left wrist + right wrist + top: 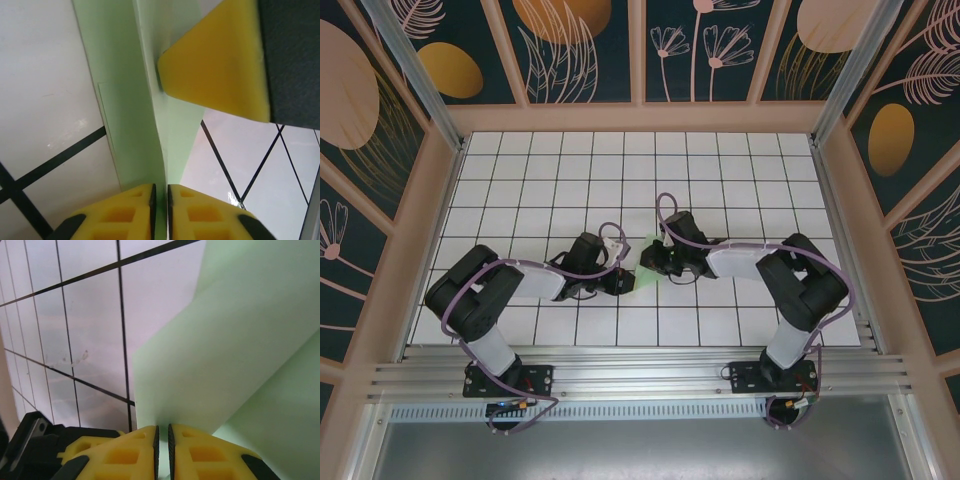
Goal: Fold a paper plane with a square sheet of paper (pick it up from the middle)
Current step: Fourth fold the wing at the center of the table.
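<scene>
The square sheet of paper (642,244) is pale green, folded, and held up edge-on between my two grippers at the middle of the grid table. In the left wrist view the folded paper (125,100) runs down into my left gripper (160,187), whose yellow jaws pinch its edge with only a thin slit between them. The right gripper's yellow finger (215,65) presses the same paper from the upper right. In the right wrist view my right gripper (163,429) is shut on a broad flap of the paper (225,350). From above, the left gripper (625,282) and right gripper (648,262) almost touch.
The white grid table (620,170) stretches out behind both grippers. Wooden frame posts and patterned walls (440,70) enclose it on three sides. The left arm's black body (30,445) sits at the lower left of the right wrist view.
</scene>
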